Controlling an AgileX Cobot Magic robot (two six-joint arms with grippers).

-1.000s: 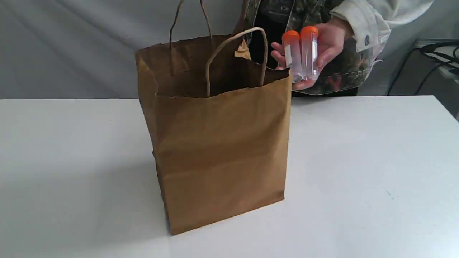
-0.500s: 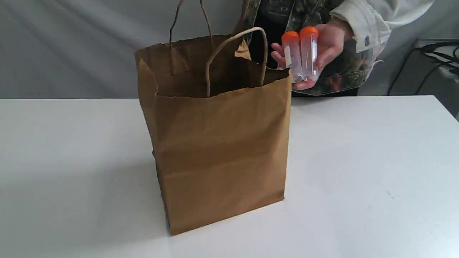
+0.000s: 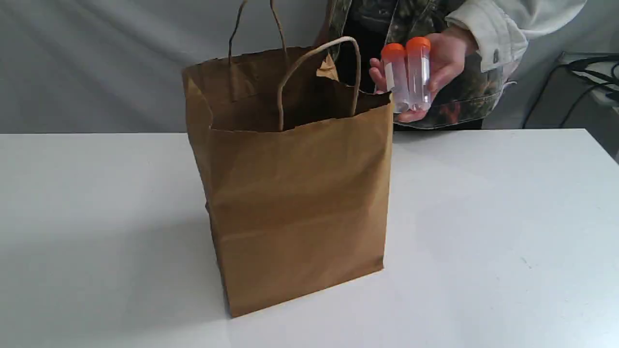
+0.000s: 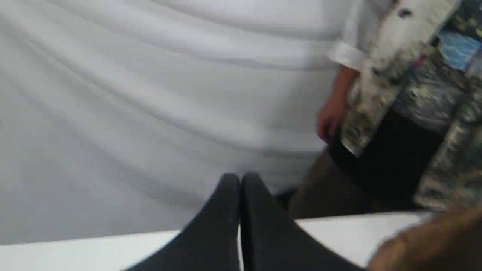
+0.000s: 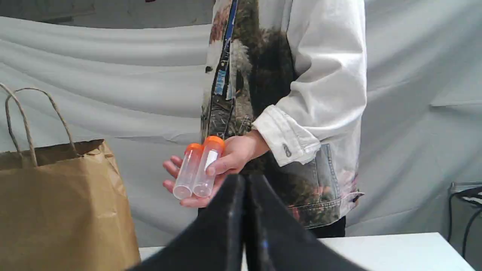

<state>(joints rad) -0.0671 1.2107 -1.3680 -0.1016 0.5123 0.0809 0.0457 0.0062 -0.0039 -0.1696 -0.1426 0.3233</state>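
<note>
End effectors [image 4: 240, 180] [image 5: 244, 180] fully closed, empty.

Inspection of the left gripper [image 4: 240, 180]: both fingers pressed together tip to tip, nothing between them, pointing roughly level toward the far side; view blurred. The right gripper [image 5: 244, 180]: fingers likewise closed flush, empty, aimed toward the far side.

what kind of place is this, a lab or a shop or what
Most likely a robot test bench, not a shop: a plain white table with a grey cloth backdrop hung behind it, cables at one side, and a person's hand holding out two orange-capped tubes beside a paper bag.
</note>
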